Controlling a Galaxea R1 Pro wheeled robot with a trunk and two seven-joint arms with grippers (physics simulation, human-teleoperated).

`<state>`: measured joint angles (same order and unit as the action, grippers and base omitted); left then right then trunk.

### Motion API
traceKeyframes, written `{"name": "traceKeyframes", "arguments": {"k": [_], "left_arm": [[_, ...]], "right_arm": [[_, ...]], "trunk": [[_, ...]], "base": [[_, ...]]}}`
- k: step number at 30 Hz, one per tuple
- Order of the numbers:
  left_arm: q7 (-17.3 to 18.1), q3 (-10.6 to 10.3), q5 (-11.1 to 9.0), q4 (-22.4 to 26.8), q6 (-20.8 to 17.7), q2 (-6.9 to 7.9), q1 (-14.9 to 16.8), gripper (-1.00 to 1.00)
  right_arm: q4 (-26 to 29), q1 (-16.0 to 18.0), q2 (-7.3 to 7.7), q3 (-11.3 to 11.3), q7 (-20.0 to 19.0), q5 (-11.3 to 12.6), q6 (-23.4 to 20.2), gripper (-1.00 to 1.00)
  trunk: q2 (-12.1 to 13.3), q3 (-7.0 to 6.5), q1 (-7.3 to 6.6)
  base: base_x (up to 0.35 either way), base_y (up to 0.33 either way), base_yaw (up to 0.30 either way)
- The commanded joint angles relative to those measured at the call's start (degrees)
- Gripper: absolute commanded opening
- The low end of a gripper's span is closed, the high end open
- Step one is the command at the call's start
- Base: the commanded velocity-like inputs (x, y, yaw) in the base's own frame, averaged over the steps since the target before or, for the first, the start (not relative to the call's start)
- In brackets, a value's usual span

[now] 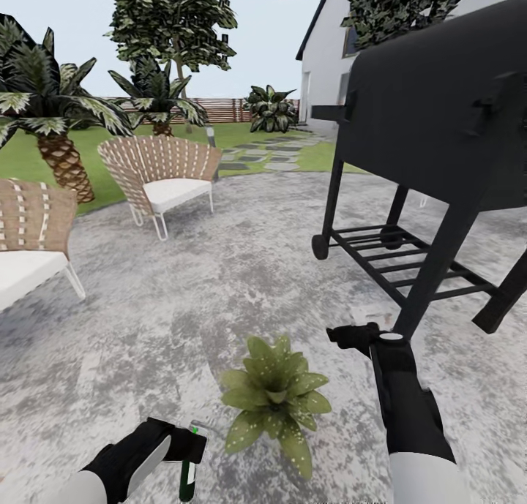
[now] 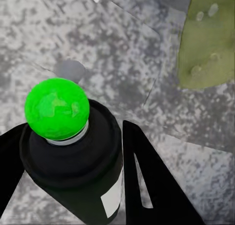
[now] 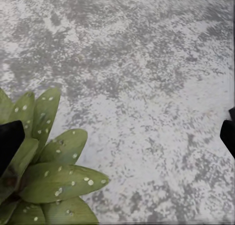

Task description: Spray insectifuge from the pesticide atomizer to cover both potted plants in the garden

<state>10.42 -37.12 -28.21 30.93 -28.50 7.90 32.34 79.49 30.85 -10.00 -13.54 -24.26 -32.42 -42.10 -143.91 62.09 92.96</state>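
Between the left tool's [image 2: 73, 181] two black fingers, pinched tight, one pesticide atomizer [image 2: 73, 151] stands upright, long axis vertical, green cap up. Just beside it on the grey paving [image 1: 183, 299]: one potted plant [image 1: 274, 398]. Right tool [image 1: 350, 336], fingers spread, hovers to the right of it. Two wicker chairs [image 1: 162, 178], one grill [image 1: 432, 123] behind.

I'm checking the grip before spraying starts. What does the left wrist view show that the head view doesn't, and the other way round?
Left wrist view alone: the atomizer's bright green cap from above, with the gripper fingers on either side of the bottle.
Head view alone: the right gripper, the black grill, two wicker chairs, palms and the fence.
Both: the pesticide atomizer in the left gripper, the potted plant's speckled leaves, and grey paving.
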Motion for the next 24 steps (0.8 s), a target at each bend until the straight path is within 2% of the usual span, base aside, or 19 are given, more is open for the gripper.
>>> {"name": "traceKeyframes", "arguments": {"k": [1,3,4,6,7,8,9,10,13,15,17,18,21,24], "left_arm": [[0.5,0.0,-0.1,0.9,0.4,0.24,0.0,-1.0],[3.3,0.2,-0.3,11.2,-0.4,1.46,-0.4,-1.0],[3.5,0.1,-0.4,16.1,-3.8,2.07,-0.7,-1.0],[3.5,0.3,-0.2,21.9,-11.9,2.47,-1.0,-1.0],[3.2,0.7,0.1,25.8,-17.2,2.78,-0.9,-1.0],[2.5,1.7,0.3,29.8,-24.4,3.57,-0.9,-1.0],[1.7,2.7,0.4,32.0,-29.0,4.35,-0.9,-1.0],[1.0,3.0,0.5,32.8,-30.6,4.57,-0.8,-1.0],[-0.5,3.2,0.5,34.2,-31.5,4.08,0.7,-1.0],[-2.5,3.2,0.3,33.4,-31.5,2.74,1.4,-1.0],[-9.0,3.1,0.5,26.6,-31.5,-2.97,2.0,-1.0],[-10.7,3.2,0.5,24.4,-31.5,-4.79,2.8,-1.0],[-11.3,3.2,0.1,22.8,-31.5,-5.6,4.2,-1.0],[-11.1,3.2,-0.2,19.0,-31.5,-6.33,6.2,-1.0]], "right_arm": [[0.0,0.0,0.0,0.0,0.0,0.0,0.0,1.0],[0.0,0.0,0.0,0.0,0.0,0.0,0.0,1.0],[0.0,0.0,0.0,0.0,0.0,0.0,0.0,1.0],[0.0,0.0,0.0,0.0,0.0,0.0,0.2,1.0],[-0.1,0.0,0.0,0.0,0.0,0.0,0.3,1.0],[-0.1,0.0,0.0,0.0,0.0,0.0,0.3,1.0],[-0.2,0.0,0.0,0.0,0.0,0.0,0.3,1.0],[-0.2,0.0,0.0,0.0,0.0,0.0,0.4,1.0],[-0.2,0.0,0.0,0.0,0.0,0.0,0.5,1.0],[-0.1,0.0,0.0,-0.1,0.0,0.0,0.5,1.0],[0.2,0.0,0.0,-0.2,0.0,0.0,0.5,1.0],[0.3,0.0,0.0,-0.3,0.0,0.0,0.5,1.0],[0.3,0.0,0.0,-0.3,0.0,0.0,0.4,1.0],[0.3,0.0,0.0,-0.3,0.0,0.0,0.4,1.0]], "trunk": [[0.0,0.0,0.0],[0.0,0.0,0.0],[0.0,0.0,0.0],[0.0,0.0,0.0],[0.0,0.0,0.0],[0.0,0.0,0.0],[0.0,0.0,0.0],[0.0,0.0,0.0],[0.0,0.0,0.0],[0.0,0.0,0.0],[0.0,0.0,0.0],[0.0,0.0,0.0],[0.0,0.0,0.0],[0.0,0.0,0.0]], "base": [[0.0,0.339,-0.279],[0.0,0.339,-0.287],[0.0,0.339,-0.283],[0.0,0.272,-0.134],[0.0,0.069,-0.03],[0.0,0.018,-0.008],[0.0,0.006,-0.003],[0.0,0.002,-0.001],[0.0,0.0,0.0],[0.0,0.0,0.0],[0.0,0.0,0.0],[0.0,0.0,0.0],[0.0,0.0,0.0],[0.0,0.0,0.0]]}}
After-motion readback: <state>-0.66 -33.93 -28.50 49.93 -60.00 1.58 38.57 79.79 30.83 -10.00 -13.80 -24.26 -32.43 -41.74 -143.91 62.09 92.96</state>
